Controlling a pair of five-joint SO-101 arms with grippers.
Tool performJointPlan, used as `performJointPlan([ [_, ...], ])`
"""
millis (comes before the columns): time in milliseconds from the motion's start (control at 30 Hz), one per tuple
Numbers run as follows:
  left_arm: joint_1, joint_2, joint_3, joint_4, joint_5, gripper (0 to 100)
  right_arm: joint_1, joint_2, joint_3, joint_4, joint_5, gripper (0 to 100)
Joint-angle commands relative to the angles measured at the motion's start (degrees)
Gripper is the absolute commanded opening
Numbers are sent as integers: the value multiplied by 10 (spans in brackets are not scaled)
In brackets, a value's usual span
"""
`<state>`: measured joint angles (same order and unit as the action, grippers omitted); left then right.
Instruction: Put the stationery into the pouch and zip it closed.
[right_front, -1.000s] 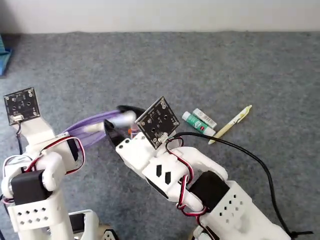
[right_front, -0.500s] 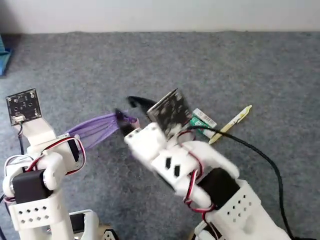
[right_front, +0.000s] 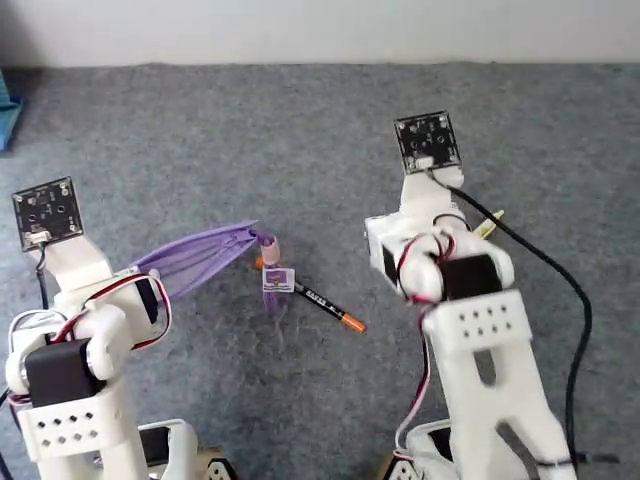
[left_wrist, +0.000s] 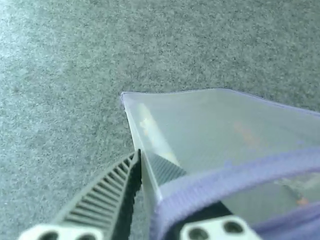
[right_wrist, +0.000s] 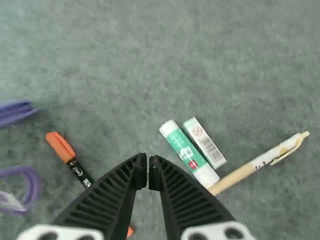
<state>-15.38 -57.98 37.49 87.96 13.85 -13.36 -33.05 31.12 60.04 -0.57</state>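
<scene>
High view: right arm (right_front: 440, 270) left pouch (right_front: 195, 258); marker (right_front: 325, 305) uncovered.

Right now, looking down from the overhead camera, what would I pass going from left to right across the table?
left arm → purple pouch → black marker with orange cap → right arm

Right tool (right_wrist: 148, 162) closed — glue stick (right_wrist: 189, 153) and marker (right_wrist: 69, 159) either side
</scene>
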Motion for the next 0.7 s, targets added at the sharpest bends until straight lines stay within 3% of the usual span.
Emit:
performJointPlan([
  [0,4,13,-1,-5,7,12,11,60,-66,34,34,36],
  [200,4,13,-1,-5,7,12,74,235,-169,77,52,37],
  [367,2,13,-1,-5,6,12,157,366,-296,99,-74,37],
  [533,4,14,0,-5,4,12,187,487,-408,145,-135,39],
  [667,4,14,0,-5,4,12,195,578,-487,178,-196,128],
])
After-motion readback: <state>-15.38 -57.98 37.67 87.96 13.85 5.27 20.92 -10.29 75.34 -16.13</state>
